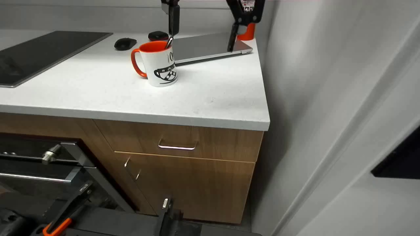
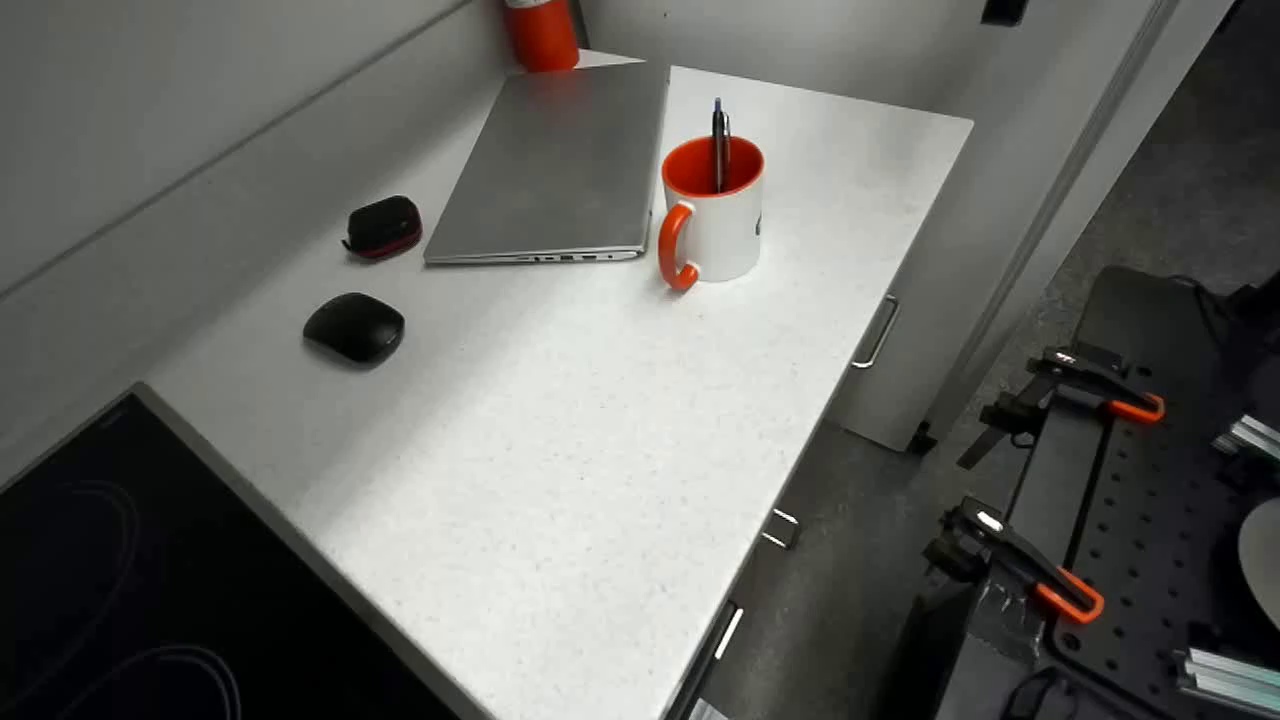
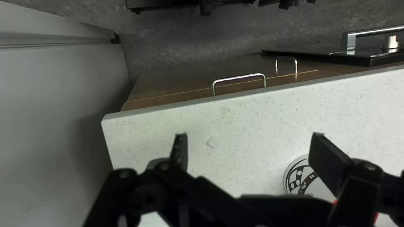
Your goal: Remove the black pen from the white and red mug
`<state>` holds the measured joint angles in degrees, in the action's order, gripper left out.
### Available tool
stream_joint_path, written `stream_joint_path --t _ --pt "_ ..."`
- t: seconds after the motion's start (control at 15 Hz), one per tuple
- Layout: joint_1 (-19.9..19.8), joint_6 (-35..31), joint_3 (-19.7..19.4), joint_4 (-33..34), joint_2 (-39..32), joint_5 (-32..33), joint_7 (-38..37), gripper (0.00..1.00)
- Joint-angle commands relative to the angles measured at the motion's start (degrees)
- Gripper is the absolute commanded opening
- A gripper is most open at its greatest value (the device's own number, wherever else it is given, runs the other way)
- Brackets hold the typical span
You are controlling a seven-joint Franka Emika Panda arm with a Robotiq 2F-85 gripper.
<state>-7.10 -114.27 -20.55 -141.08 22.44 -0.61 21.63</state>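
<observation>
The white and red mug [image 1: 160, 68] stands upright on the white counter, its red handle pointing left in an exterior view. It shows in an exterior view [image 2: 728, 238] and partly in the wrist view [image 3: 295, 178]. The black pen [image 2: 718, 150] stands in the mug, its upper part above the red rim; its top also shows in an exterior view [image 1: 169, 42]. My gripper [image 1: 202, 43] is wide open and empty above the counter, one finger near the pen's top in that view. In the wrist view the gripper [image 3: 249, 135] has one finger covering part of the mug; the pen is hidden there.
A closed grey laptop [image 2: 560, 165] lies beside the mug. A red canister [image 2: 543, 38] stands behind it. A black mouse [image 2: 354, 328] and a small black case [image 2: 384, 226] lie near the black cooktop [image 1: 42, 54]. A grey wall [image 1: 311, 82] borders the counter's end.
</observation>
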Motion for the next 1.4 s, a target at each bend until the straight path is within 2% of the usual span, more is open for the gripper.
stream_joint_path --t 0.0,0.47,0.73,0.93,1.2,1.27,1.33 --pt "-1.33 0.09 1.24 0.03 -0.21 -0.54 0.46 1.0" --pt "-0.44 -0.85 1.64 -0.1 -0.35 -2.17 0.41 1.0" --pt "2.32 -2.99 4.75 0.18 -0.31 -8.63 -0.98 1.0" --pt "4.29 -8.4 8.04 0.69 -1.68 -12.65 -2.62 1.0" --pt "5.74 -15.51 11.83 1.56 -5.16 -13.23 -6.38 1.0" --pt "5.03 -13.02 11.03 0.14 -2.57 -12.07 -4.61 1.0" --pt "5.21 -13.42 11.53 0.16 -3.15 -12.05 -4.91 1.0"
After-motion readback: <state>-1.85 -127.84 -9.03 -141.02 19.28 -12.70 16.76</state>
